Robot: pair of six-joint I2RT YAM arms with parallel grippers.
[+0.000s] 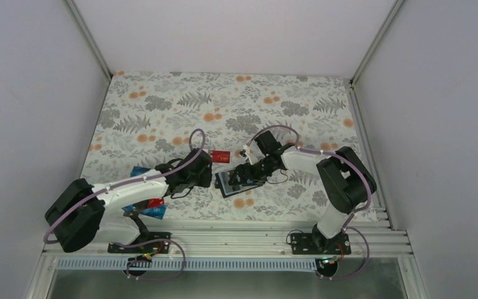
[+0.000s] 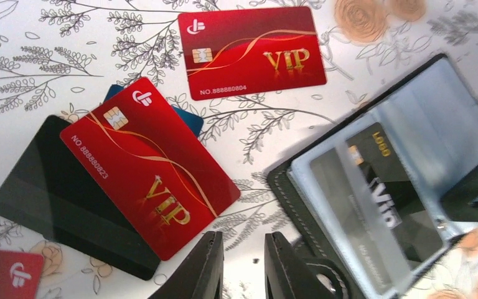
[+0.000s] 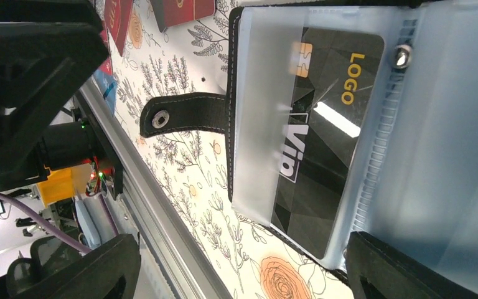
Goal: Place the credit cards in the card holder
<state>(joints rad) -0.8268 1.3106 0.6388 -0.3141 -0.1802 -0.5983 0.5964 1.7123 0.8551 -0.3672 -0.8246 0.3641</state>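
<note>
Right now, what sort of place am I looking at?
Probably a robotics test booth, not a home: plain white panel walls box in a floral tablecloth, and the left arm and right arm are bolted to aluminium rails.

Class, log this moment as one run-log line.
card holder open, black card inside | left gripper open, empty, near red card | right gripper open over holder

Top view: even, diffuse overhead light, only faint soft shadows, detail slightly soft throughout; left wrist view: bright, red cards (image 2: pixel 253 52) crisp and glossy, card holder (image 2: pixel 411 131) sleeve hazy and blurred; right wrist view: white glare streak across the black card (image 3: pixel 323 156), left margin dark, underexposed.
</note>
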